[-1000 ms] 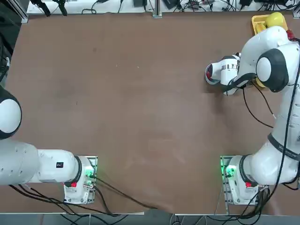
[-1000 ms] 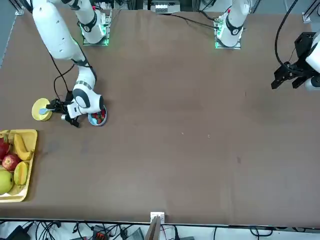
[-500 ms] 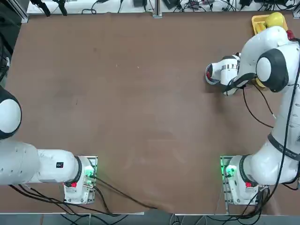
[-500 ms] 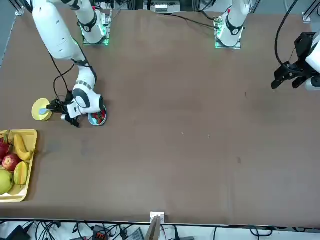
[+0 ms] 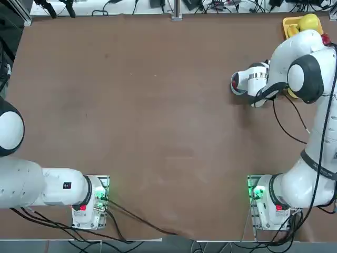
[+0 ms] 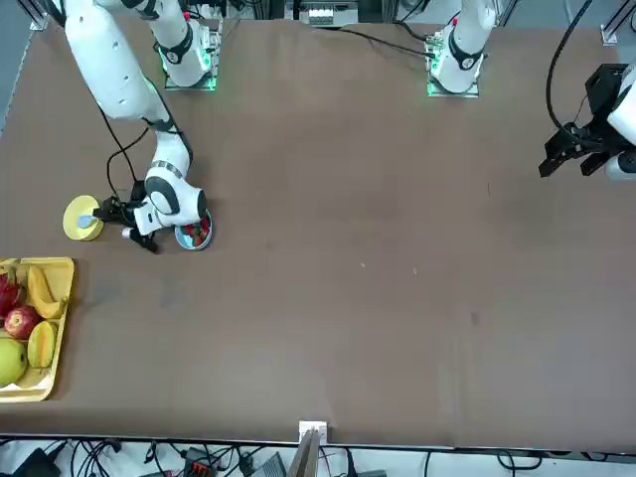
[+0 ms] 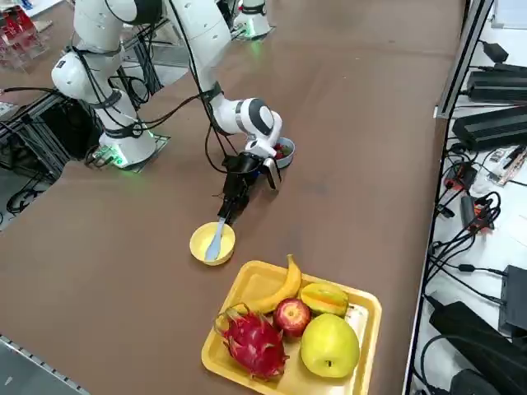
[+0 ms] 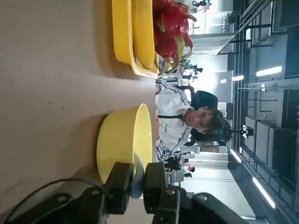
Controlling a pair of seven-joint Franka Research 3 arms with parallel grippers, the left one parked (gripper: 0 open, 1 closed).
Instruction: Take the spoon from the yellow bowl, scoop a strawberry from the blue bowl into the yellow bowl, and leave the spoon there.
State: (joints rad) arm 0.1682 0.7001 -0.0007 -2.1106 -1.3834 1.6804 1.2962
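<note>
Pincer: right pincer [image 8: 134, 186] low over the table [image 6: 348, 298], at the yellow bowl's near rim, pointing level; fingers [image 8: 118, 186] narrow, pinched on the spoon's handle.
Change vs earlier: arm pose same in top and front views; bowls, tray and fruit unmoved; no visible shift of the spoon.
Count: 1 spoon [image 7: 215, 240]; 1 yellow bowl [image 7: 200, 243]; 1 blue bowl [image 7: 288, 152]; 1 fruit tray [image 7: 362, 306]; 2 arms at the table, only the right near the things.
Fruit on tray: 1 banana, 1 apple, 1 dragon fruit, 1 pear-like yellow fruit, 1 starfruit-like piece.
Strawberries: red ones in blue bowl, number can't tell.
Spoon vs pincer: handle end between the fingertips; scoop end lies inside the yellow bowl, handle slanting up over the rim to the pincer.
Yellow bowl vs pincer: just in front of the fingertips, touching only via the spoon as far as seen; sits between pincer and tray.
Blue bowl vs pincer: behind the wrist, partly under the arm's last link, near the yellow bowl but apart.
Bkgd: a seated person in a white top shows beyond the table in the wrist view.
</note>
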